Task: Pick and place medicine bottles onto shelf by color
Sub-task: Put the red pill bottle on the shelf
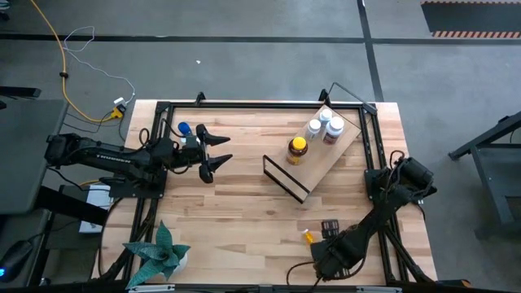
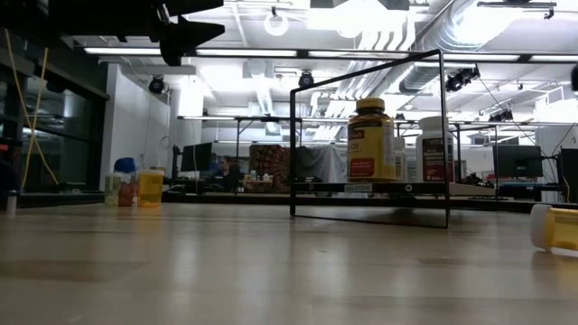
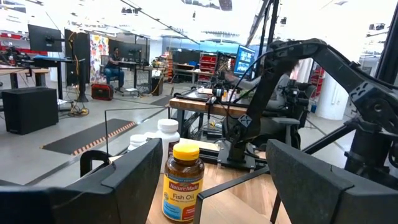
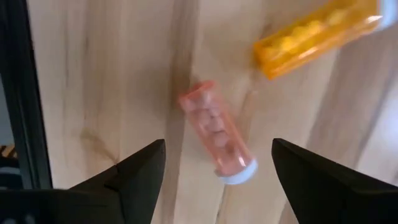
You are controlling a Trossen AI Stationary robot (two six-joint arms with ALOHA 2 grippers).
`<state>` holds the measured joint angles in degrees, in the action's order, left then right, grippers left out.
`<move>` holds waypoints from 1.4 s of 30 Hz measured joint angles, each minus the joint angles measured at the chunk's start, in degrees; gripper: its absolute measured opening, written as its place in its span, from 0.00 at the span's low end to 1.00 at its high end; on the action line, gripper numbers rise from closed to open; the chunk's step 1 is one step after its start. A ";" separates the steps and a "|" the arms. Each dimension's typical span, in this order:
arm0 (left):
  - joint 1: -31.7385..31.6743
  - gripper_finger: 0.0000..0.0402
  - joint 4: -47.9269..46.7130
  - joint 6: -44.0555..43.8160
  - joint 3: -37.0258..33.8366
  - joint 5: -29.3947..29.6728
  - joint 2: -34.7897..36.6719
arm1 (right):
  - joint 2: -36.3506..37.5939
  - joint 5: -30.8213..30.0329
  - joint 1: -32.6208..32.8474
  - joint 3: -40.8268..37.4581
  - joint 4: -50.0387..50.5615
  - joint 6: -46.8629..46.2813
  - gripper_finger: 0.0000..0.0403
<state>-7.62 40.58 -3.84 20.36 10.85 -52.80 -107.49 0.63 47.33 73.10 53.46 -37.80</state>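
From above, the amber bottle (image 1: 297, 150) and white bottles (image 1: 324, 126) are seen upright on the shelf (image 1: 316, 167); the left gripper (image 1: 218, 154) is spread, empty. Low down, a blurred vial (image 2: 559, 227), perhaps orange, is seen lying. Under the spread right gripper (image 4: 214, 168), a pink vial (image 4: 216, 134) lies.

One shelf (image 1: 326, 159) carries four bottles: one amber (image 1: 297, 150), three white (image 1: 324, 126). Two small vials (image 4: 217, 134) lie flat on the tabletop (image 1: 236, 203). One plant (image 1: 159, 252).
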 joint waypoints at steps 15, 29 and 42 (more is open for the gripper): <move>0.00 0.69 0.00 0.00 0.00 0.00 0.00 | -3.83 -6.45 2.30 -0.02 0.60 4.33 0.67; 0.00 0.69 -0.02 -0.02 0.00 0.00 0.00 | -3.83 -5.56 2.30 -0.02 2.42 4.85 0.47; 0.00 0.69 -0.02 -0.02 0.00 0.02 0.00 | -3.83 -4.68 2.30 -0.02 1.92 4.84 0.40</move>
<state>-7.61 40.56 -3.86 20.36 10.87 -52.80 -111.33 -4.05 49.63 73.08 55.37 -32.95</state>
